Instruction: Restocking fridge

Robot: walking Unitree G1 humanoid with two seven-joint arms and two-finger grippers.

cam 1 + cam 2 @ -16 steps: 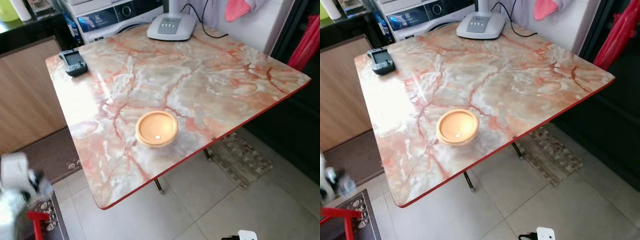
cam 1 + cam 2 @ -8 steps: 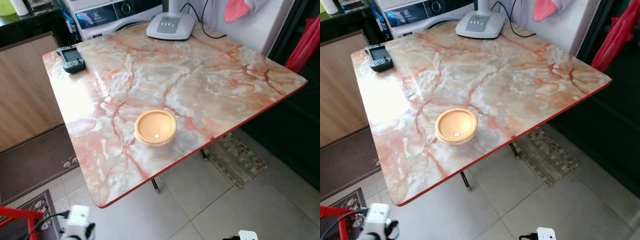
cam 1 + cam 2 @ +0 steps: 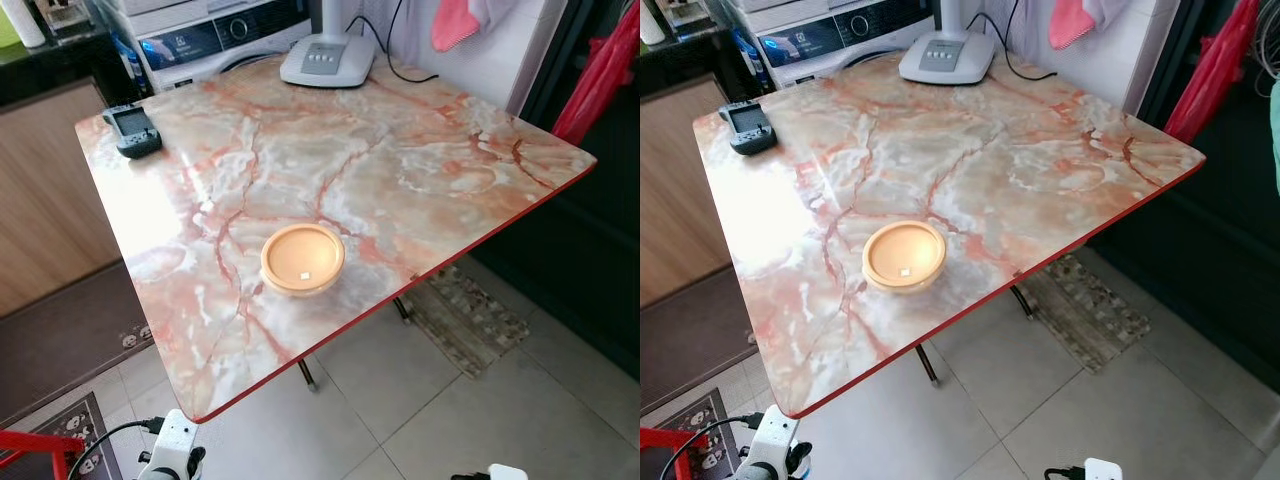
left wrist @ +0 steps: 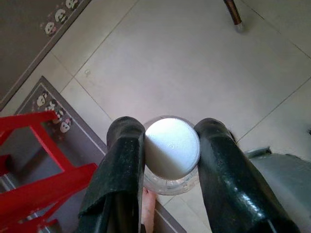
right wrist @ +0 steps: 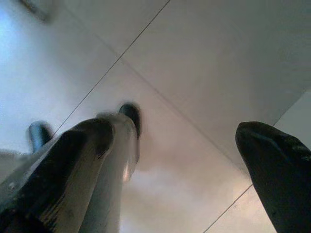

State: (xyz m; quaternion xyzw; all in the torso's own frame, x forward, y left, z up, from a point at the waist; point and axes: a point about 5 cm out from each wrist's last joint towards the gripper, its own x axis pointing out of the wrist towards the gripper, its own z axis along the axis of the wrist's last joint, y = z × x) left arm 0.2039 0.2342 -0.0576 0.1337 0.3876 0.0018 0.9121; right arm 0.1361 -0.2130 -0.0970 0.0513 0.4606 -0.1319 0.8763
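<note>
My left gripper hangs low over the tiled floor and is shut on a clear container with a white ribbed lid, one black finger pressing each side of it. The left wrist shows at the bottom edge of the head view, below the table's near corner. My right gripper is open above bare floor tiles, with nothing between its fingers. An orange bowl sits on the marble-patterned table near its front edge.
A dark handheld device lies at the table's far left corner and a fan base at the back. A washing machine stands behind, a red frame at my lower left, a small rug under the table's right side.
My left arm has dropped from the left edge of the head view to the bottom edge and shifted inward. The camera has moved slightly; the table and bowl have stayed put.
</note>
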